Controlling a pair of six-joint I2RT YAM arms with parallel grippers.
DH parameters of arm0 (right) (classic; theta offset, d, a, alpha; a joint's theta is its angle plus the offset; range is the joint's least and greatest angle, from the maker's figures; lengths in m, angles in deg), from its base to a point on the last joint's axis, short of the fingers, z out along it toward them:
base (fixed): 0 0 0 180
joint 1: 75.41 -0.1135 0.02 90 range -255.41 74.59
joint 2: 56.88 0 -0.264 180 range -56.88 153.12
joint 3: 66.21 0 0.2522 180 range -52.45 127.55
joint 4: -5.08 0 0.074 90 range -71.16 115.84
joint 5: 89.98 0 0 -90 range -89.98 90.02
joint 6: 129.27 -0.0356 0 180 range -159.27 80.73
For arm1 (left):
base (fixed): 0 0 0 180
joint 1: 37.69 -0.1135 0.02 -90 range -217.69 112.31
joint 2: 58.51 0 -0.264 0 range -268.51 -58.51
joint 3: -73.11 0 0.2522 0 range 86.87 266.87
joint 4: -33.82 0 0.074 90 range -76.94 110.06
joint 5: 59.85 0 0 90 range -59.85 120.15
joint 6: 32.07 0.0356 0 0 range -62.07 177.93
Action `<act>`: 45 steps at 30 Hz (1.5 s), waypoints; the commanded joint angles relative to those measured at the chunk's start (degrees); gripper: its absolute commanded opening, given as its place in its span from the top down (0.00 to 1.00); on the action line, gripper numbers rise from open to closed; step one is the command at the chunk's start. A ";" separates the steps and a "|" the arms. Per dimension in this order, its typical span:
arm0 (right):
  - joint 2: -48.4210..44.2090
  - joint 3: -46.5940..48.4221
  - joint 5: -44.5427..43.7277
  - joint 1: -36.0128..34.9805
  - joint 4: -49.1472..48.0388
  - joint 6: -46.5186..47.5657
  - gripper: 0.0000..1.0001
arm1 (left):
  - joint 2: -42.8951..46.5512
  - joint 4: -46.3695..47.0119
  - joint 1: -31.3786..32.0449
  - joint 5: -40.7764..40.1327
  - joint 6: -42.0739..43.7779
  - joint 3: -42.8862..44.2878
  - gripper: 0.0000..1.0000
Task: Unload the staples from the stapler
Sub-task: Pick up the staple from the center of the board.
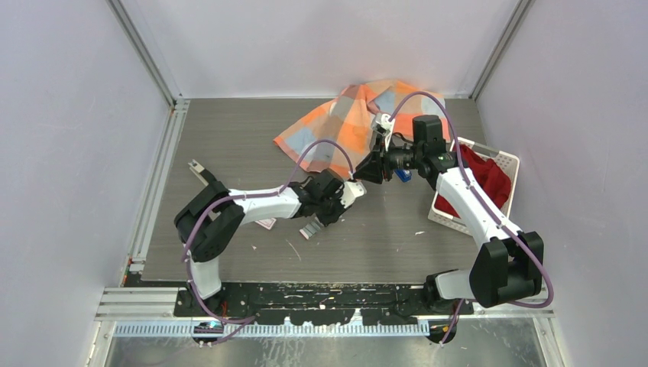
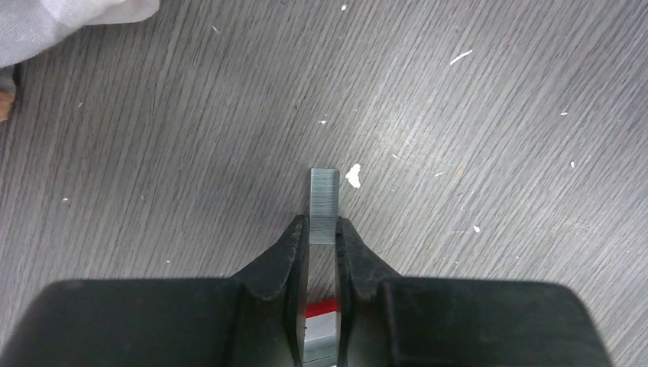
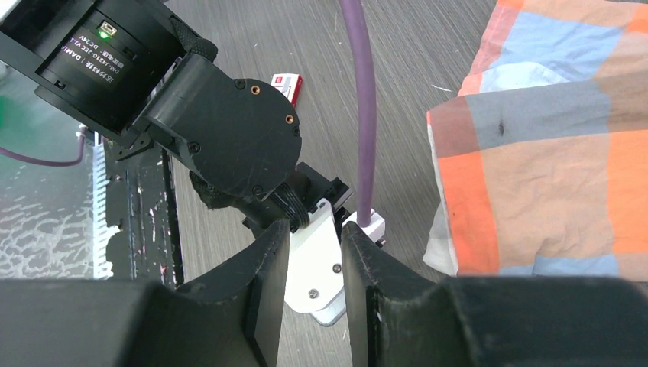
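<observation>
A short silver strip of staples (image 2: 324,200) sticks out from between my left gripper's fingertips, just above the grey table (image 2: 497,153). My left gripper (image 2: 322,223) (image 1: 321,220) is shut on it, both pads against its sides. A bit of red and silver shows through the gap behind the strip. Of the stapler (image 1: 403,175) only the metal end shows, at the left by my left arm. My right gripper (image 3: 315,226) (image 1: 359,175) hangs open above the table with nothing between its fingers, pointing at the left arm's wrist.
An orange-and-blue checked cloth (image 1: 359,122) (image 3: 550,138) lies at the back. A white basket (image 1: 510,162) with red fabric (image 1: 485,177) stands at the right. A white-and-red packet (image 1: 266,223) (image 3: 288,84) lies beside the left forearm. The stapler's metal end shows at the left.
</observation>
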 commanded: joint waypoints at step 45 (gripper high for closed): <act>-1.70 -6.19 8.10 -1.83 -15.28 -11.95 0.62 | 41.52 39.25 -15.17 25.45 -43.76 -33.04 1.00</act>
